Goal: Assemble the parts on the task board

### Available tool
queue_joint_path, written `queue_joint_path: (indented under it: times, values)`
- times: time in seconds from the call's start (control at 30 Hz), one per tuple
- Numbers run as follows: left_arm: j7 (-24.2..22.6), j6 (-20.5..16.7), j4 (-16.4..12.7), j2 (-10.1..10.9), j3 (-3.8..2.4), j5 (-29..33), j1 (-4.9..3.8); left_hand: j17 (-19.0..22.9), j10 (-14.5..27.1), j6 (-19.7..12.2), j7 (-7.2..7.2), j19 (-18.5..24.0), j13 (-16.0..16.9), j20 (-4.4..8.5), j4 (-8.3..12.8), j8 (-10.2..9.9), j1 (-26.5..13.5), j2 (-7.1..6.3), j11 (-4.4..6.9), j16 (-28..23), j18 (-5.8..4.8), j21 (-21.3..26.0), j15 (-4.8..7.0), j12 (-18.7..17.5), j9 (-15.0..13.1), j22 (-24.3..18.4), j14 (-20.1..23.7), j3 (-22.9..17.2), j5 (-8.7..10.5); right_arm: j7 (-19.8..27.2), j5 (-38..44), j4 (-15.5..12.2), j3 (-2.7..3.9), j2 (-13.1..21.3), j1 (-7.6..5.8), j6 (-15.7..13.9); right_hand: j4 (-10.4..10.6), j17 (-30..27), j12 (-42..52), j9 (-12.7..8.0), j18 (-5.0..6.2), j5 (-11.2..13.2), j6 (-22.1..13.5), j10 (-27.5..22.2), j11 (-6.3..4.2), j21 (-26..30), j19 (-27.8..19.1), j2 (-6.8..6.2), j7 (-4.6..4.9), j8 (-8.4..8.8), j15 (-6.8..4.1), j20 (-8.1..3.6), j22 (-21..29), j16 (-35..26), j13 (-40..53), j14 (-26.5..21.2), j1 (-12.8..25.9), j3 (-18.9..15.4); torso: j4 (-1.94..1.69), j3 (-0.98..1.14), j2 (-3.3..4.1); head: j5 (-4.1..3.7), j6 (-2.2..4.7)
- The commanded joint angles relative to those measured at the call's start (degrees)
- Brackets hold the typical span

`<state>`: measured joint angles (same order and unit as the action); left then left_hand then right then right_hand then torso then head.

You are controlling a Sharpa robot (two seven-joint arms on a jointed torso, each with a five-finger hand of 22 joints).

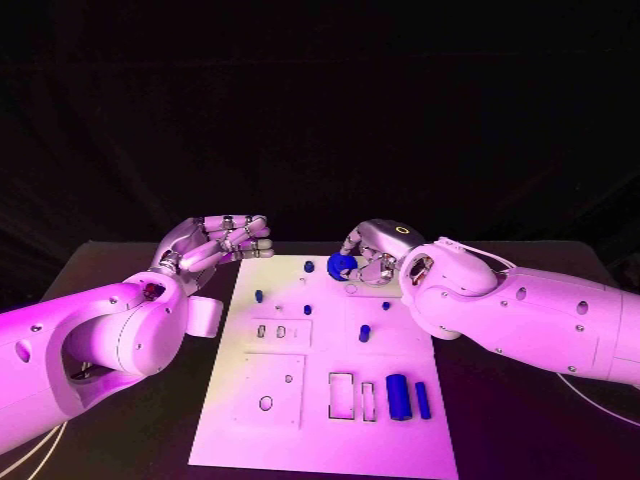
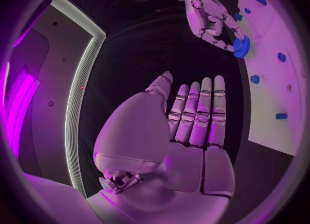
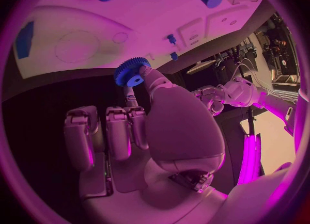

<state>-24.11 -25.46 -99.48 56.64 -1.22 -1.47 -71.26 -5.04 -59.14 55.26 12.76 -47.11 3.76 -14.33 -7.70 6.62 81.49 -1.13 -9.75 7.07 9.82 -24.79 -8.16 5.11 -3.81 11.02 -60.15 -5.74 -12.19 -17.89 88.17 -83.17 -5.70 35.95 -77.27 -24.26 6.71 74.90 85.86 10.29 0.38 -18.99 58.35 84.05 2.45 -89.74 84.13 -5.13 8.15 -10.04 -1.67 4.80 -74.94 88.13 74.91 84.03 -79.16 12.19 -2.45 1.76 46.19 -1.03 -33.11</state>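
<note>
The white task board [image 1: 299,400] lies in the middle of the table. My right hand [image 1: 382,252] hovers over the board's far end and pinches a blue gear [image 1: 342,265], whose toothed rim [image 3: 131,73] shows at the fingertips in the right wrist view and again as a gear [image 2: 241,48] in the left wrist view. My left hand [image 1: 216,243] floats by the board's far left corner with fingers straight and together, holding nothing [image 2: 194,115]. A large blue cylinder [image 1: 398,396] and a slim blue bar [image 1: 423,399] lie near the board's front right. Small blue pegs [image 1: 365,334] stand on the board.
The board [image 3: 97,28] carries rectangular slots [image 1: 342,394] and round holes [image 1: 265,403]. Black table surface [image 1: 133,260] surrounds it on both sides. My two forearms flank the board's near half.
</note>
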Motion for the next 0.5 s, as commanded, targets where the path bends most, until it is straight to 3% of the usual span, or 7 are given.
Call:
queue_joint_path:
  times: [0.03, 0.17, 0.5]
  values:
    - [-0.22, 1.15, -0.04, -0.16, -0.04, 0.07, -0.08, 0.08, -0.03, 0.03, 0.23, 0.11, 0.04, -0.39, 0.17, -0.37, -0.4, 0.28, -0.39, -0.24, 0.68, 0.3, 0.14, -0.38, 0.04, -0.05, 0.41, -0.08, -0.2, -0.07, 3.43, 0.44, -0.05, -1.49, 0.06, -2.08, 0.09, 11.4, 0.07, 1.01, -0.38, -0.28, 2.07, 2.63, -0.5, -0.26, 5.87, 0.09, -1.57, 0.07, -0.29, -0.36, -15.06, 0.14, 11.06, 5.21, 0.42, 0.34, -0.12, 0.05, 0.13, 0.05, 0.05]
    - [-0.21, 1.15, -0.03, -0.17, -0.04, 0.07, -0.08, 0.08, -0.03, 0.03, 0.23, 0.11, 0.04, -0.39, 0.17, -0.37, -0.4, 0.28, -0.39, -0.24, 0.68, 0.3, 0.14, -0.38, 0.04, -0.05, 0.41, -0.08, -0.2, -0.21, 3.97, 1.73, -0.24, -3.66, 0.27, -1.96, 0.11, 11.28, 0.0, 1.0, -0.38, -0.32, 2.02, 2.58, -0.49, -0.26, 5.87, 0.05, -1.54, 0.15, -0.29, -0.37, -15.06, 0.08, 10.99, 5.18, 0.54, 0.41, -0.08, -0.02, 0.11, 0.16, 0.04]
    - [-0.22, 1.17, -0.16, -0.27, -0.04, 0.07, -0.08, 0.08, -0.03, 0.03, 0.23, 0.11, 0.04, -0.39, 0.17, -0.37, -0.4, 0.28, -0.39, -0.24, 0.68, 0.3, 0.14, -0.38, 0.04, -0.05, 0.41, -0.08, -0.2, -0.45, 4.89, 5.19, -0.68, -7.89, 1.35, -1.33, 0.16, 11.28, -0.07, 0.98, -0.38, -0.27, 1.89, 2.52, -0.45, -0.26, 5.87, -0.02, -1.48, 0.35, -0.26, -0.37, -15.06, 0.08, 10.94, 5.18, 0.78, 0.55, -0.04, 0.03, 0.14, 0.37, -0.05]
